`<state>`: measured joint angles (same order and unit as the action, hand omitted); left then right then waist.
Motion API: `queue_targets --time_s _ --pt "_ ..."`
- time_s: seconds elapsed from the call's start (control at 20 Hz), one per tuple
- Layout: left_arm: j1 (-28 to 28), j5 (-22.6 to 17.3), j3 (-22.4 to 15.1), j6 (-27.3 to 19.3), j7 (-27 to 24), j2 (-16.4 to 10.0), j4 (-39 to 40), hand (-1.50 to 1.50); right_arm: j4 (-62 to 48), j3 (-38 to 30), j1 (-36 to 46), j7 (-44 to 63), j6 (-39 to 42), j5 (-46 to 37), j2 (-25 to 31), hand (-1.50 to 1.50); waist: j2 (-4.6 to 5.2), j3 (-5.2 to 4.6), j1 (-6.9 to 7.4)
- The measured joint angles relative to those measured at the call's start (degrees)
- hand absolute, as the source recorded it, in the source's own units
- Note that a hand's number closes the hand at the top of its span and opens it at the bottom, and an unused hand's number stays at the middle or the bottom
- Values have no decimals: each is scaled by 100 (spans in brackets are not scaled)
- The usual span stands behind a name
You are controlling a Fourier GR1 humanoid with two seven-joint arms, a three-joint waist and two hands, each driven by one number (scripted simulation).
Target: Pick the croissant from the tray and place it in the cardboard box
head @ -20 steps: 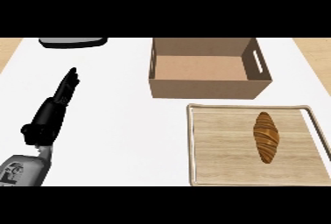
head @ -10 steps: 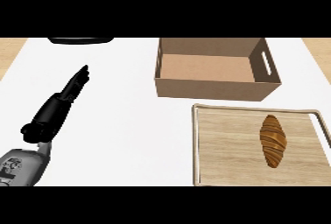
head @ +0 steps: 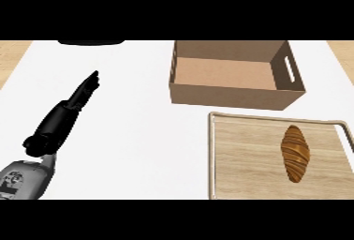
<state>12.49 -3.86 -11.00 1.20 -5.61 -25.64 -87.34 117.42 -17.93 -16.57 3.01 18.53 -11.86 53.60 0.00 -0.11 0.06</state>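
A brown striped croissant (head: pixel 294 152) lies lengthwise on the right half of the wooden tray (head: pixel 242 154) at the lower right. Just behind the tray stands the cardboard box (head: pixel 237 74), its top open and nothing inside, with a slot handle in its right wall. My left hand (head: pixel 69 108) stretches over the white counter at the left, fingers straight and pointing away, well apart from tray and box, holding nothing. My right hand shows nowhere in the head view.
A dark object (head: pixel 91 42) sits at the far edge of the counter, cut off by the top of the view. White counter top (head: pixel 131 140) lies between the left hand and the tray. Wood-coloured strips show at both far corners.
The whole scene has slid rightwards and slightly down in the view across the frames. The left hand keeps its straight pose; the croissant stays on the tray.
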Motion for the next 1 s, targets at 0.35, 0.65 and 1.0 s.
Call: queue_targets --time_s 0.35,0.65,1.0 --pt "72 77 34 64 68 98 -18 0 965 1056 499 2010 675 -366 187 -150 12 -1 63" --pt "81 207 69 123 142 220 -57 0 1064 2047 1376 3544 1223 -403 -145 -150 16 1 88" --pt "65 284 317 322 94 319 36 0 761 2917 1993 4308 1498 -916 -971 -150 8 8 38"
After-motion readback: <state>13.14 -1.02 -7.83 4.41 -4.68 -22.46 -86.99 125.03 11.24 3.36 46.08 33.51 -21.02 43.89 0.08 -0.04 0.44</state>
